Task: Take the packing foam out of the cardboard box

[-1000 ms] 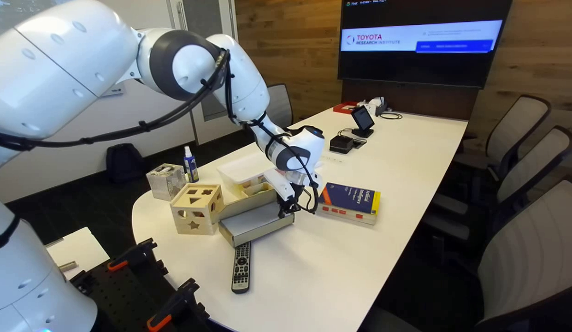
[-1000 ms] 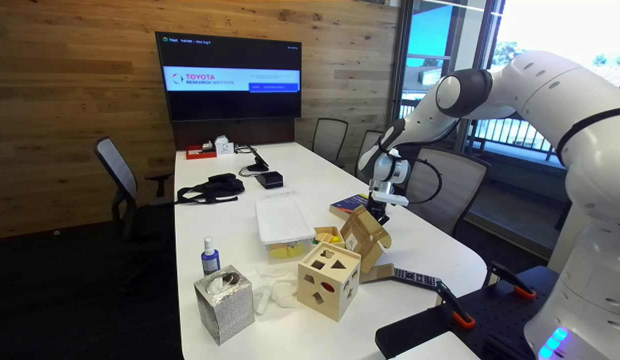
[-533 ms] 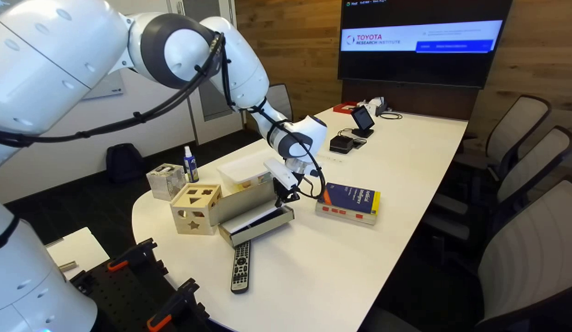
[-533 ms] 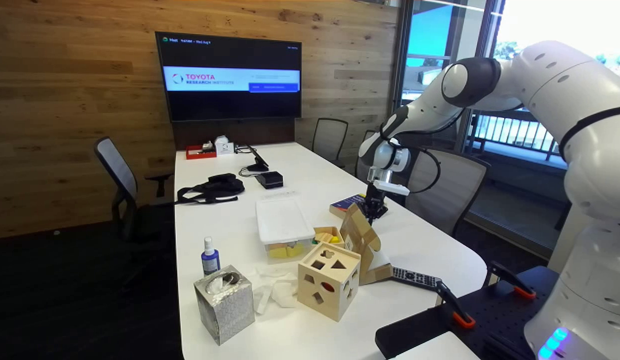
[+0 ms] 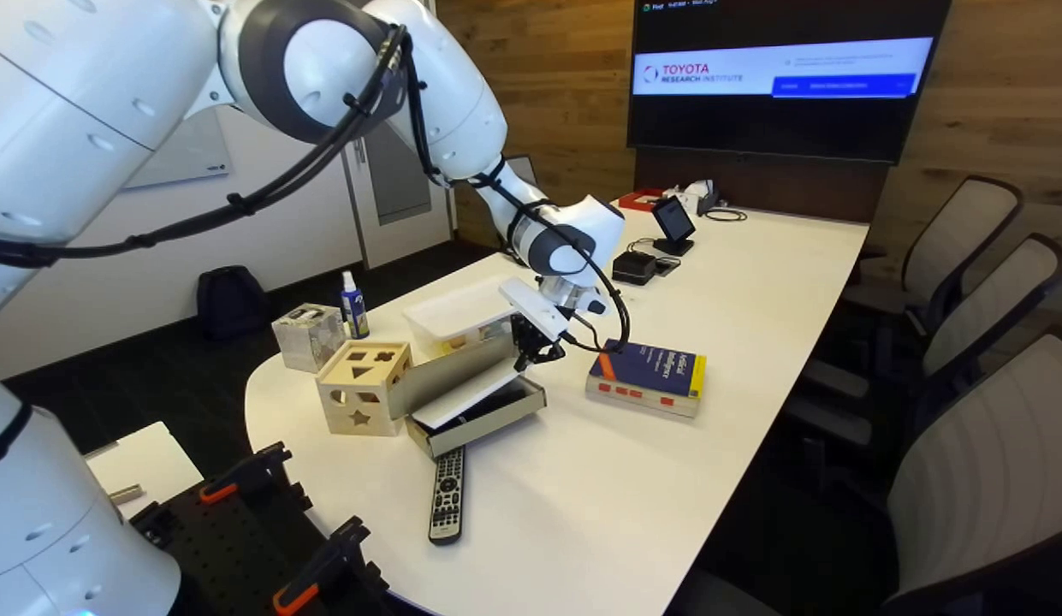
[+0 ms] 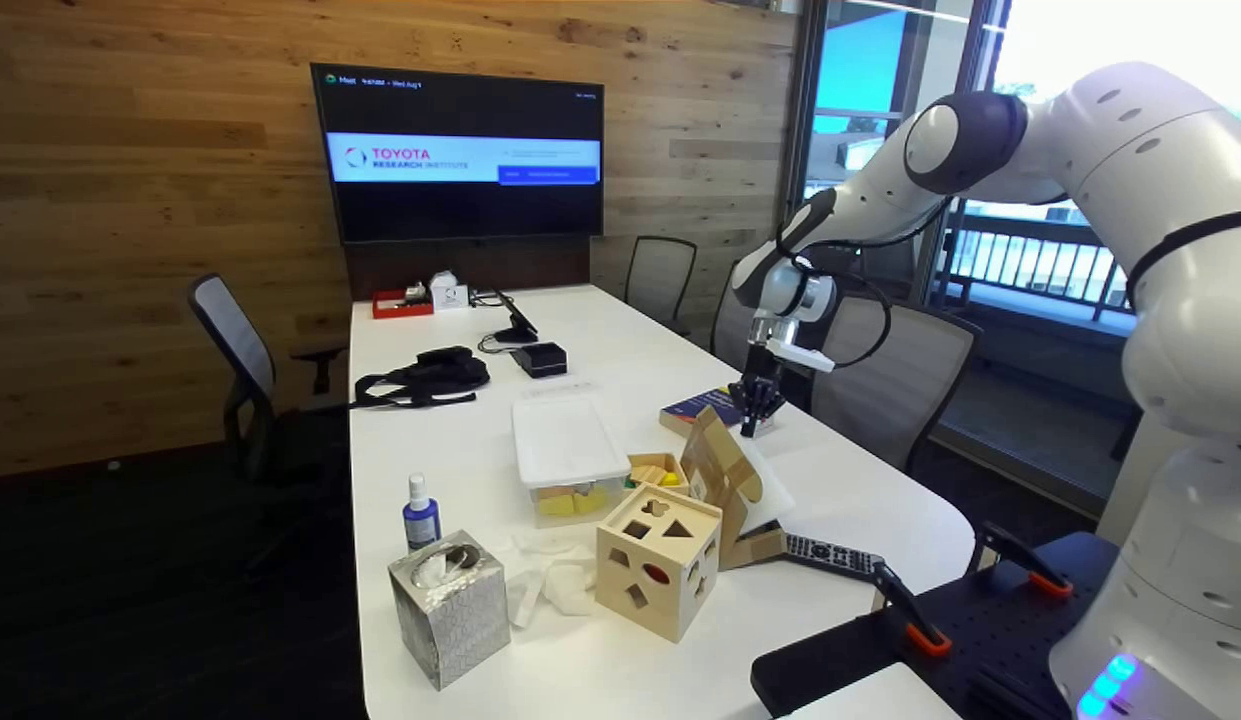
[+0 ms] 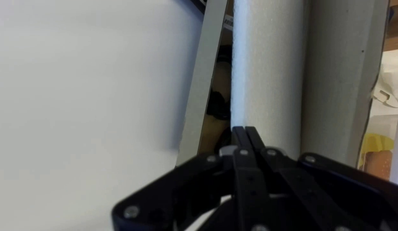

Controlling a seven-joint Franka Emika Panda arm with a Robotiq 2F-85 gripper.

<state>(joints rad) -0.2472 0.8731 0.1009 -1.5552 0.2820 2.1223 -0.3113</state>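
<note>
The pale packing foam (image 5: 469, 394) is tilted in the tan cardboard box (image 5: 489, 429), its end by the gripper raised above the rim. The foam also shows in an exterior view (image 6: 770, 490), partly behind the box's lid flap (image 6: 715, 470). My gripper (image 5: 522, 366) is at the raised end. In the wrist view the fingertips (image 7: 245, 128) are nearly together at the foam's long edge (image 7: 272, 64), pinching it. The box's side wall (image 7: 199, 80) runs left of the foam, with dark items in the gap. The pinched bit is hidden between the fingers.
A wooden cube with holes (image 5: 364, 389) stands against the box's flap side. A black remote (image 5: 447, 500) lies by the box's near corner. A thick book (image 5: 646, 376) lies beyond the gripper. A lidded plastic bin (image 5: 449, 316) stands behind the flap.
My gripper has risen from the box, and the foam end at it has come up with it. The foam went from lying flat to tilted, uncovering the dark inside of the box.
</note>
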